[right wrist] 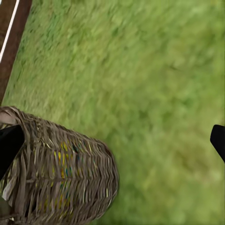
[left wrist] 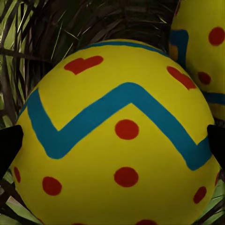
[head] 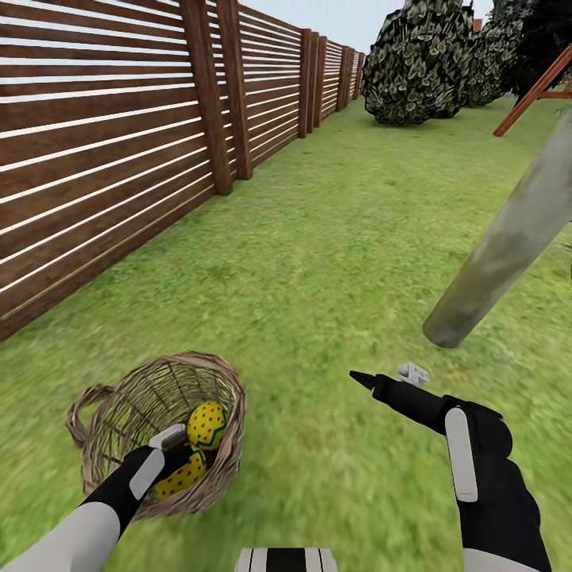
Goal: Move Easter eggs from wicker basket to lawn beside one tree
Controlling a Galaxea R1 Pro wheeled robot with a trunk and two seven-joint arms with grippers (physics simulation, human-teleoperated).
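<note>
The wicker basket point(head: 119, 413) sits on the lawn point(head: 342, 238) at the lower left. Two yellow Easter eggs lie in it, one point(head: 208, 423) toward the far side and one point(head: 179, 477) nearer me. My left gripper point(head: 176, 457) reaches down into the basket. In the left wrist view the gripper point(left wrist: 115, 145) is open, its fingertips point(left wrist: 9, 145) on either side of an egg point(left wrist: 117, 140), and a second egg point(left wrist: 201, 51) lies behind. My right gripper point(head: 385, 375) hovers open over bare grass, right of the basket point(right wrist: 61, 178). The tree's pale trunk point(head: 508, 230) rises just beyond it.
A brown slatted wooden fence point(head: 103, 159) runs along the left side. Round leafy bushes point(head: 421, 63) stand at the far end, and a slanted red-brown wooden beam point(head: 532, 95) stands at the upper right. Open grass stretches between the basket and the trunk's base point(head: 453, 327).
</note>
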